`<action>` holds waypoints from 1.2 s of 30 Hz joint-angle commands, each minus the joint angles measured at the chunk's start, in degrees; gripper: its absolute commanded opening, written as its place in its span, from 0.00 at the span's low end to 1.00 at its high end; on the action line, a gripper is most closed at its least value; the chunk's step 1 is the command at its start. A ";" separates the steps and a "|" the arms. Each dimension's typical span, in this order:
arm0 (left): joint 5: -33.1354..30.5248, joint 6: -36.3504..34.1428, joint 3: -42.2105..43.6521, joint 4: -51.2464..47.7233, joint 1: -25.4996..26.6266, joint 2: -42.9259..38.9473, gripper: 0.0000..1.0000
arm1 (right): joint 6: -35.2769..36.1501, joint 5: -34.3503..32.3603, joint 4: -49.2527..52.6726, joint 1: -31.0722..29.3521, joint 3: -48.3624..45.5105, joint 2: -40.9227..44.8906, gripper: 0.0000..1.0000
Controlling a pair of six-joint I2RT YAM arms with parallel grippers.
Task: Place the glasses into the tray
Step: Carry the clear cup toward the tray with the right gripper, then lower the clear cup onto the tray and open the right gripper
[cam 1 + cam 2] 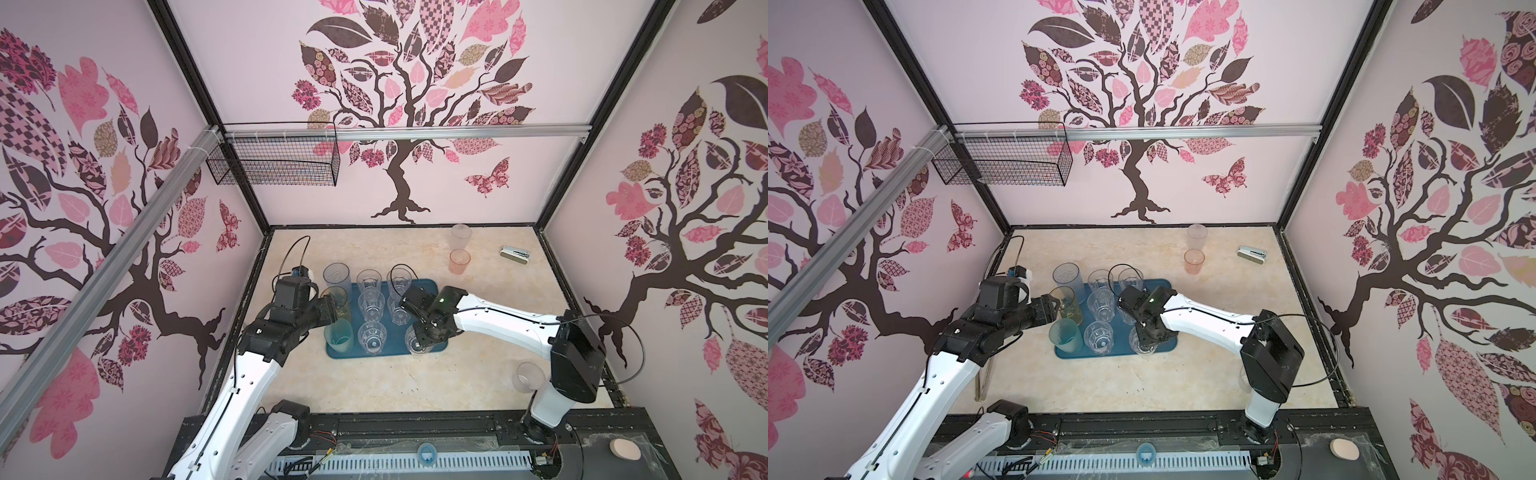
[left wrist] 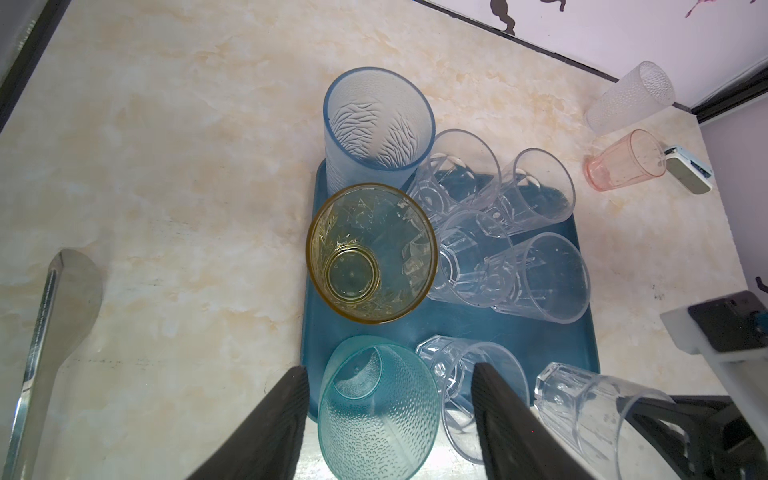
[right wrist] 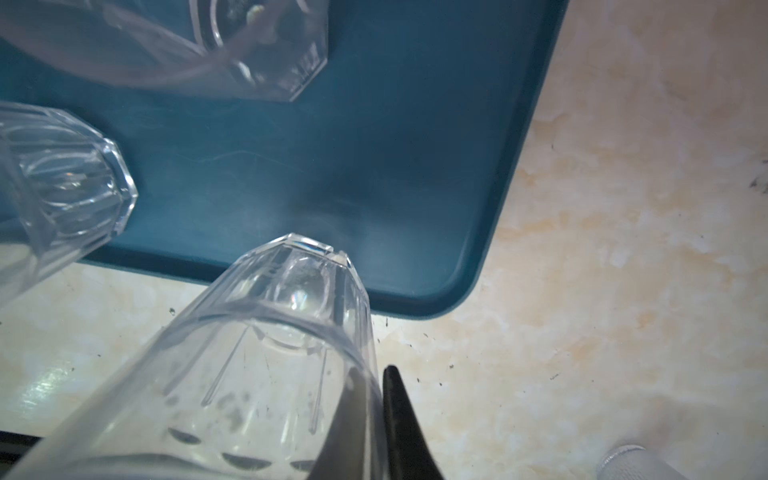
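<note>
Right tool [image 3: 376,374] clenched on the rim wall of clear ribbed glass [image 3: 266,353], one finger inside, one outside. The glass base is over the near right corner of the tray [image 3: 374,145] (contact with tray floor unclear). Left tool [image 2: 390,368] released, fingers up above the glasses at the tray's left side. Teal glass, yellow glass [image 2: 370,253] and blue-grey glass [image 2: 374,124] line the tray's left side; clear glasses [image 2: 469,257] fill the rest. Pink glass [image 1: 459,261] and frosted glass [image 1: 460,236] stand on the desk [image 1: 374,386] at the back, well apart from the tray. Cloudy glass [image 1: 527,376] is by the right arm base.

Twin high views down over the whole table [image 1: 415,386]; wrist views close above the tray [image 2: 457,326], common to all.
</note>
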State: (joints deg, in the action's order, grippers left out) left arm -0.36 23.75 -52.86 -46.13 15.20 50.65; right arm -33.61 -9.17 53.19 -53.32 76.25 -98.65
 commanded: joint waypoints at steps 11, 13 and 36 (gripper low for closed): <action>2.49 -0.31 3.23 3.32 -0.15 -0.37 0.66 | 1.55 3.54 -2.26 -0.65 5.42 -9.13 0.00; 2.47 -0.36 3.29 3.42 -0.17 -0.38 0.66 | 1.75 4.67 -2.19 -0.68 5.66 -9.83 0.00; 2.75 -0.03 4.32 5.02 -0.16 -0.49 0.66 | 3.05 1.16 -0.96 -0.67 8.52 -12.69 0.00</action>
State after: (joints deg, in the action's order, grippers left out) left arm 1.83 23.81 -50.11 -42.33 15.20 50.61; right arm -30.96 -7.29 50.74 -53.78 84.79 -110.10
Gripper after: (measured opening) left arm 0.660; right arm 0.107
